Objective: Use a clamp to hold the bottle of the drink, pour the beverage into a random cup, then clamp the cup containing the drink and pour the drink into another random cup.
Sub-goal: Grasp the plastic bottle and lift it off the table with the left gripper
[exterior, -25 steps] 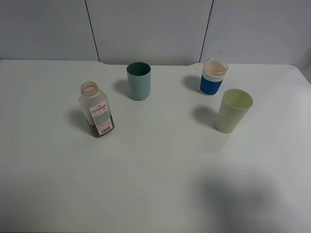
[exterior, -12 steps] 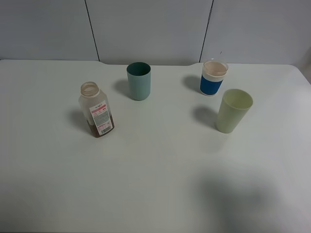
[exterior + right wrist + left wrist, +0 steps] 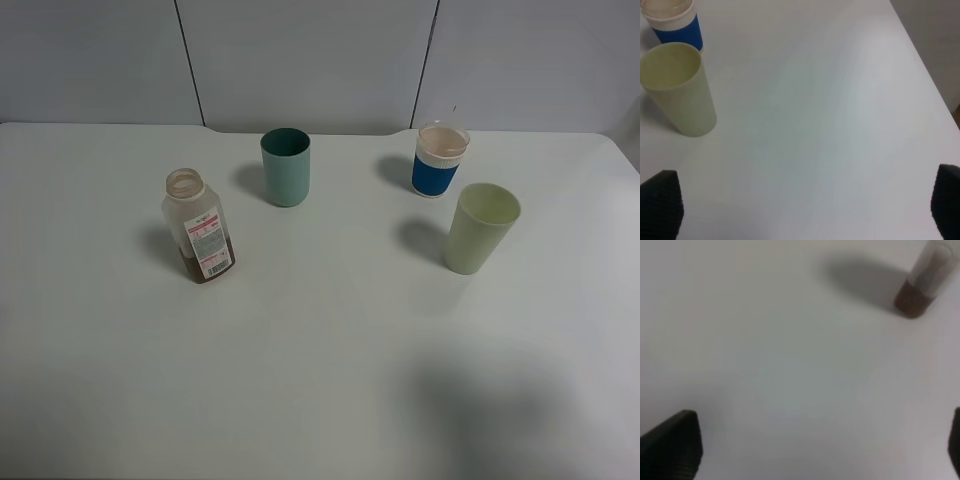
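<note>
1. Nothing on the white table (image 3: pixel 320 350) has shifted since a second ago: bottle and all three cups stand where they stood.
2. The small translucent plastic bottle with the white, red-printed label (image 3: pixel 198 227) stands uncapped on the left part of the table. A shallow layer of thin brown beverage (image 3: pixel 208 268) sits at its bottom.
3. Behind and to the right of it, well apart, stands a dark teal plastic tumbler (image 3: pixel 286 167).
4. On the right, the short clear plastic cup with the wide blue band (image 3: pixel 439 160) stands near the back edge. The tall tapered pale yellow-green plastic tumbler (image 3: pixel 480 228) stands just in front of it, a little further right. Both are upright; the tumbler looks empty in the right wrist view.
5. Neither arm shows in the high view.
6. The left fingers (image 3: pixel 675 447) are spread wide over bare table with nothing between them; the bottle's brown base (image 3: pixel 912 300) is well ahead of them.
7. The right fingers (image 3: pixel 660 205) are likewise wide apart and hold nothing. The yellow-green tumbler (image 3: pixel 680 90) and blue-banded cup (image 3: pixel 675 22) lie ahead, off to one side.
</note>
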`<state>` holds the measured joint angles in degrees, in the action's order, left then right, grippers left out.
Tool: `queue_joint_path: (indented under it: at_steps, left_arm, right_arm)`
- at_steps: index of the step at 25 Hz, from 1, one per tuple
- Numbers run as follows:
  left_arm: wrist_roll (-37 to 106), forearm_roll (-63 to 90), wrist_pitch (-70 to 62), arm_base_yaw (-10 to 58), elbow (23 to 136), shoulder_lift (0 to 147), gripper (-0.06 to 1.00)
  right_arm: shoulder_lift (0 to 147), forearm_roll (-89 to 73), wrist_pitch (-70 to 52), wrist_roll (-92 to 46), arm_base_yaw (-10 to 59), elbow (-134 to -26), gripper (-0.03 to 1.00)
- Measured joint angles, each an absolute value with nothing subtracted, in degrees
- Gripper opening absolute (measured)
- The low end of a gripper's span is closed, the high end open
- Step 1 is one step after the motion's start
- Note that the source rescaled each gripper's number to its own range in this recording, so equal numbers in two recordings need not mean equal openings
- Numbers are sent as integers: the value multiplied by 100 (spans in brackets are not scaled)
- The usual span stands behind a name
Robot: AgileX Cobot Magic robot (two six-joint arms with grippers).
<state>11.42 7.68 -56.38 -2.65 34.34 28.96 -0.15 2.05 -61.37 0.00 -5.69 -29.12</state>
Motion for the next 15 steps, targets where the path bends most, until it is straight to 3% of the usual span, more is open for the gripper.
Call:
queue_joint_path:
  at_steps: [11,15]
  left_arm:
    - [2018,1257,-5451,-251,3651,4697,100]
    - [2196,1412,-5252,54,3651,5203,100]
  right_arm:
    - [-15,205,-6137,0,-569,-2912,99]
    - [-15,205,-6137,0,-569,-2912,99]
